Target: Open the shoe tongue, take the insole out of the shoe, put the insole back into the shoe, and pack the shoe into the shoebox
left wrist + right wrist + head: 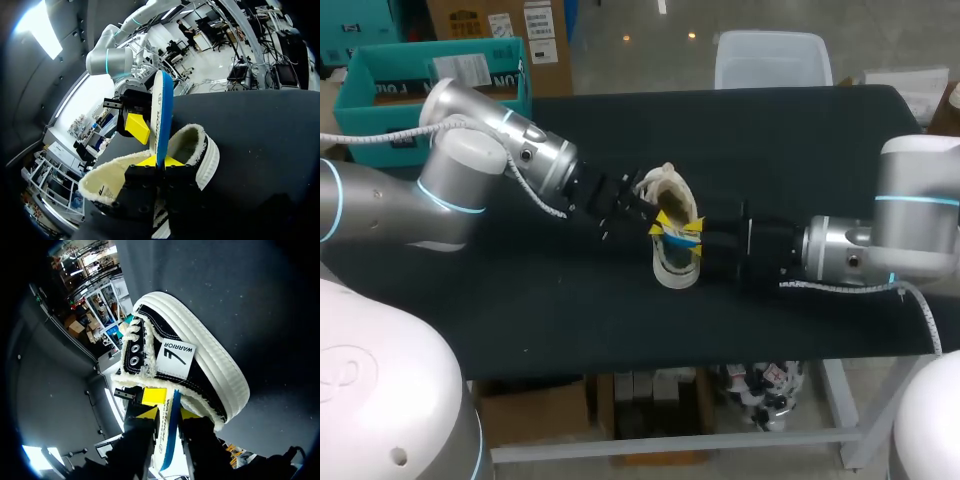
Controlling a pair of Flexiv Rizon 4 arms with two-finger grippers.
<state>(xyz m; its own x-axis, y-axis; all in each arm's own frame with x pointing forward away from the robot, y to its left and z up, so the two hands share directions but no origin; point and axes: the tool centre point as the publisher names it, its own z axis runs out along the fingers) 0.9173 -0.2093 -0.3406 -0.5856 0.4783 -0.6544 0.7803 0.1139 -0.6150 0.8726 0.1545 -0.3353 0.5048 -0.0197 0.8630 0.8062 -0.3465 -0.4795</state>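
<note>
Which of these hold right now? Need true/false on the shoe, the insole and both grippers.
1. The shoe rests on the black table. True.
2. The insole lies flat inside the shoe. False: it stands on edge above the shoe's opening.
3. The left gripper is shut on the insole. True.
4. The right gripper hangs open, well away from the insole. False: its fingers close on the insole too.
5. The shoe's sole is black. False: the sole is white and the upper is black.
</note>
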